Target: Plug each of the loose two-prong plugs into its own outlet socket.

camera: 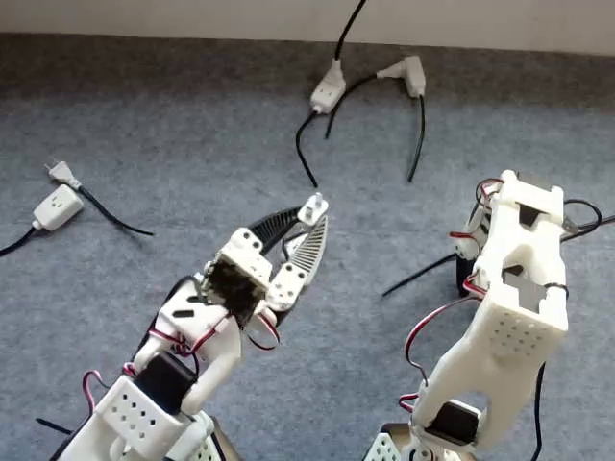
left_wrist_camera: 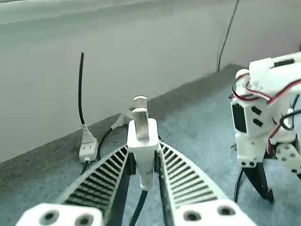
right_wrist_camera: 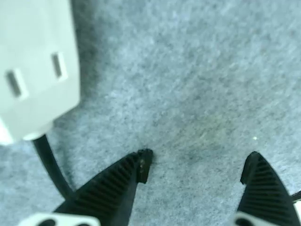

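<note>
Left wrist view: the left gripper is pressed onto the body of a white two-prong plug. The grip sits low on the body, so both prongs stand clear above the fingers and face forward. That leaves them free to enter a socket. The plug's black cord hangs down between the jaws.

High view: this gripper and plug are raised over the grey carpet near the centre. They point toward 1 o'clock.

Right wrist view: the right gripper is spread wide just above the carpet, with nothing between its fingers. A white outlet socket lies just beside it, slots facing up and outside the jaws. Judgement: the right arm is placed to steady this socket while the plug comes in. It has not yet taken hold.

Other task items, high view:
- At 9 o'clock lies a second socket.
- A loose plug lies just beside it at its 12 o'clock, unplugged.
- At 12 o'clock, near the wall, lie two white connectors on black cords. The left one has a socket's slots; the right one has an angled plug.

Assessment: no plug is seen seated. Risk: an unheld socket may slide on the carpet when pushed.
</note>
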`<state>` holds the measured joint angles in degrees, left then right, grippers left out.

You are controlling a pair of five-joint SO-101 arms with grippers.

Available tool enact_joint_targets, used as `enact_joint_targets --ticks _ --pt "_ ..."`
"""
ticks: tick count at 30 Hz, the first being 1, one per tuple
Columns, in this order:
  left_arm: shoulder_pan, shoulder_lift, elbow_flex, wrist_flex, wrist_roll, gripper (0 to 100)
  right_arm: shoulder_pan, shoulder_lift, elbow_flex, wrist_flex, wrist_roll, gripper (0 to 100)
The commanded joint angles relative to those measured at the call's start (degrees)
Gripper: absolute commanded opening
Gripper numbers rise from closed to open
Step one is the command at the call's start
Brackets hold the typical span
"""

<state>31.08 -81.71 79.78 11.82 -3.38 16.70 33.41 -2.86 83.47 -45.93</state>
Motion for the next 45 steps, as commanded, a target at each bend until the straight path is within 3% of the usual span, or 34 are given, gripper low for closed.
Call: enact_joint_targets --ticks 1,8,12,14,21,24,34,41,45 --pt "-1.1 -3.6 6.4 -11.9 3.7 1 -2.2 0.2 0.0 -3.2 1.8 33.6" --pt "-0.7 -7.3 17.9 -26.2 4.0 1 -8.8 0.2 -8.0 -4.1 24.2 33.6" --pt "-0.9 -6.7 17.9 -24.9 4.1 1 -14.0 0.0 -13.3 -4.0 39.5 33.6" --pt "-1.0 -6.6 17.9 -22.2 4.1 1 -15.3 -0.2 -17.1 -1.8 43.7 33.6" --pt "-1.1 -6.6 17.9 -20.0 4.1 1 -15.9 -0.2 -48.8 16.1 44.4 33.6" --pt "-1.1 -6.6 17.9 -20.0 4.1 1 -15.3 -1.4 -59.4 17.7 44.4 33.6" --pt "-2.2 -6.6 17.9 -18.5 4.2 1 -21.5 -22.1 -56.2 17.7 44.4 32.0" --pt "-3.3 -6.6 17.9 -18.8 4.2 1 -33.6 -42.9 -42.2 17.4 44.6 5.7" --pt "-3.3 -6.7 17.9 -18.8 6.4 1 -39.6 -50.4 -37.8 17.3 44.7 0.6"
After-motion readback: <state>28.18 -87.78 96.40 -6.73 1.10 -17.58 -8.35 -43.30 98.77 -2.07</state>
